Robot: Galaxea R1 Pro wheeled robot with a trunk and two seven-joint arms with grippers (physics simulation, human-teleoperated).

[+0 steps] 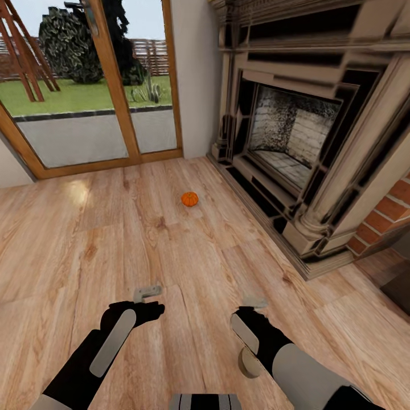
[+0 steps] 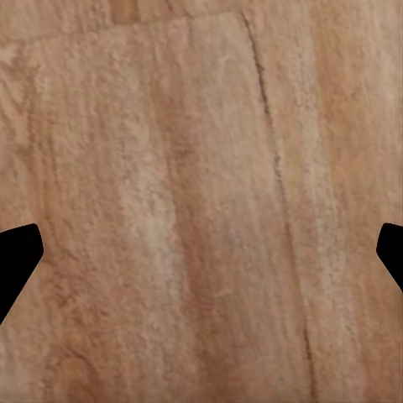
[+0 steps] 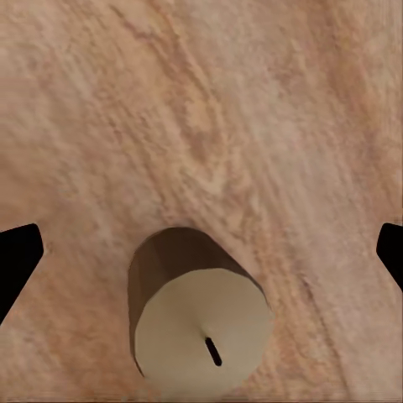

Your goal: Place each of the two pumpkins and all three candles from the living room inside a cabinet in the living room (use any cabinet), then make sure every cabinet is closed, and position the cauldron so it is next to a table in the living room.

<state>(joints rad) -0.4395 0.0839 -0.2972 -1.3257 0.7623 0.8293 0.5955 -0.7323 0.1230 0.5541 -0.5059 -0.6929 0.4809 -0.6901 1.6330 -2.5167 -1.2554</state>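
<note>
One small orange pumpkin (image 1: 189, 199) lies on the wooden floor in front of the fireplace, well ahead of both arms. A cream candle (image 3: 201, 326) with a dark wick stands upright on the floor under my right gripper (image 3: 201, 252), seen from above. Its pale round top also shows beside my right wrist (image 1: 249, 363). The right gripper (image 1: 253, 302) is open and hangs above the floor, with the candle midway between the fingers in the wrist view. My left gripper (image 1: 147, 293) is open over bare planks (image 2: 201, 201). The cabinet and the cauldron are out of view.
A large stone fireplace (image 1: 296, 136) with a raised hearth edge fills the right side. A red brick wall (image 1: 387, 213) adjoins it. A wood-framed glass door (image 1: 114, 85) closes the far left. Wooden floor (image 1: 102, 239) stretches between me and the pumpkin.
</note>
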